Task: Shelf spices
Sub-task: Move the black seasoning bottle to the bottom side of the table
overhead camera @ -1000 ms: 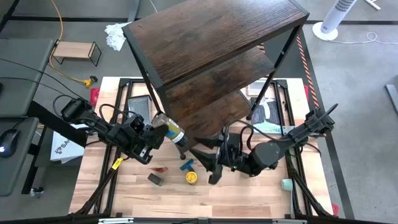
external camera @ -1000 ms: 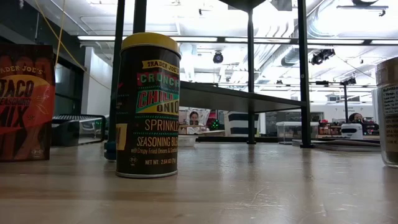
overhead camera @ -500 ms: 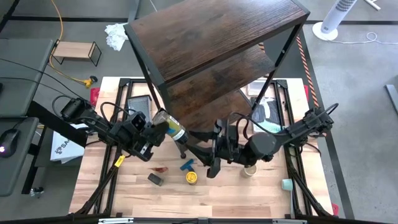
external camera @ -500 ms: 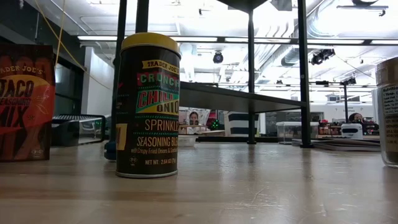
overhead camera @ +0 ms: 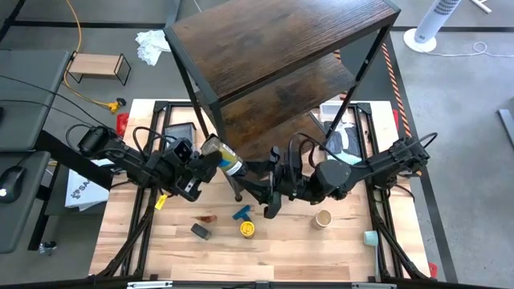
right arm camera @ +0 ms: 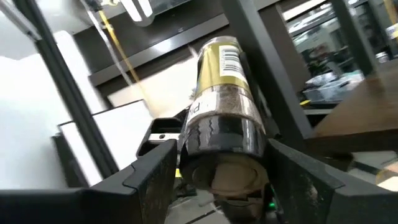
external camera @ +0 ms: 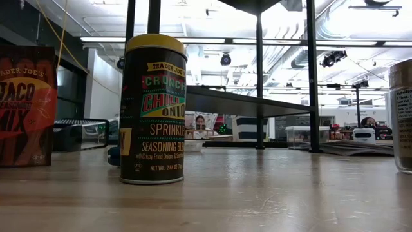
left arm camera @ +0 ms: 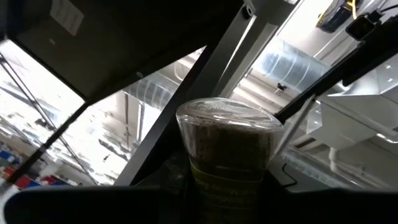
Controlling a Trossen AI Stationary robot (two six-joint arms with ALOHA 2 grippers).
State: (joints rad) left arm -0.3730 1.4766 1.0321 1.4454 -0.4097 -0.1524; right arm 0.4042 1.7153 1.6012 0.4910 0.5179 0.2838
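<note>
My left gripper [overhead camera: 207, 164] is shut on a jar with a yellow label [overhead camera: 223, 158], held in the air beside the shelf's [overhead camera: 281, 72] near left leg, its free end slanting up and away from the right arm. My right gripper [overhead camera: 257, 189] is open. In the right wrist view its two fingers [right arm camera: 155, 177] stand on either side of the jar's black-capped end [right arm camera: 221, 146]; whether they touch it I cannot tell. On the table stand the yellow-lidded jar [overhead camera: 247, 229], large in the low view [external camera: 153, 109], and the tan-lidded jar [overhead camera: 323, 218]. The dark grey box [overhead camera: 200, 231] and the reddish packet [overhead camera: 208, 217] lie there too. My left gripper holds the yellow-labelled jar by its lower end [left arm camera: 227, 186]; the fingers themselves lie in the dark at the picture's bottom, so the kind of hold does not show. The jar is lifted clear of the table and tilted, its free end [left arm camera: 227, 118] pointing up and away from the gripper.
A blue plastic piece [overhead camera: 241, 213] lies by the shelf's leg. Flat packages [overhead camera: 345, 148] lie under the shelf at the right. A small light-wood rack [overhead camera: 98, 68] sits on the floor at the far left. Bare wood lies along the table's near edge [overhead camera: 321, 257].
My left gripper has carried the jar a little toward the table's right edge. My right gripper has swung toward the table's left, up to the jar, and has uncovered the tan-lidded jar on the table. The shelf's near left legs have shifted slightly toward the right.
</note>
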